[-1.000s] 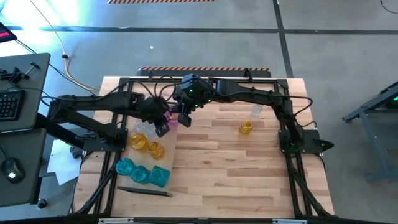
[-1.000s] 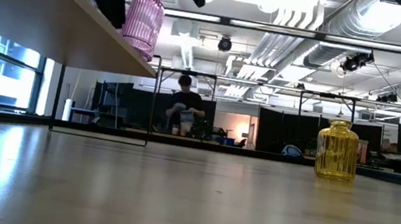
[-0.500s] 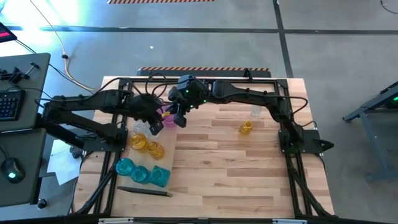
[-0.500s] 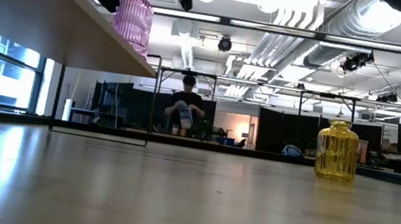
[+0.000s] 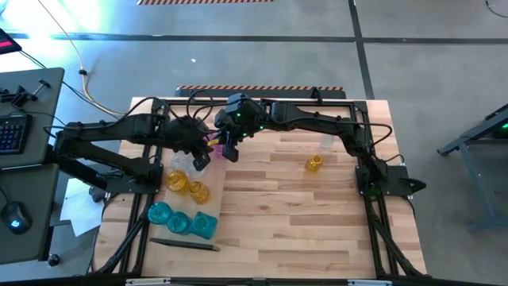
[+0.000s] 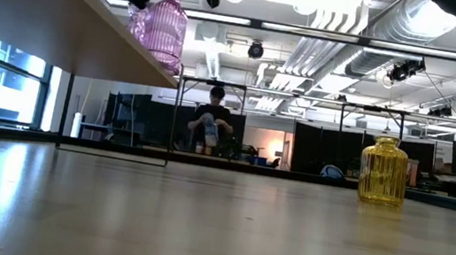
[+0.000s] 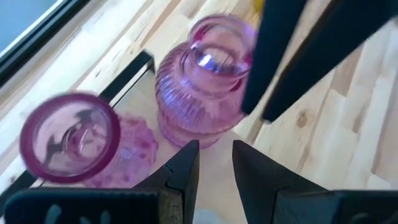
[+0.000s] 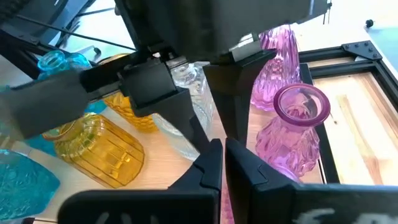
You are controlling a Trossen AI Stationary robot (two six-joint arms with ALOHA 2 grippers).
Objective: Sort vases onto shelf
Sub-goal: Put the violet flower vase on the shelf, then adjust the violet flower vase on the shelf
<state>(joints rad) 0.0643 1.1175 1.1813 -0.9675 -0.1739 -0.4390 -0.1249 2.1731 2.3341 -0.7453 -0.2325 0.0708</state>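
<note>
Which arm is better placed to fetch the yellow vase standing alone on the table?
Right. The yellow vase stands beside the right arm's base; both claws are over the shelf.

Left of your butcher-block tabletop (image 5: 278, 214): desk (image 5: 24, 159) carrying a keyboard (image 5: 9, 133) and mouse (image 5: 13, 218). Beyond it, a seated person (image 6: 209, 125).

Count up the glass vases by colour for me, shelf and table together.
Pink vases: 3 in view; the grippers may hide more
Teal vases: 3
Amber vases: 3
Clear vases: 3
Total: 12
</note>
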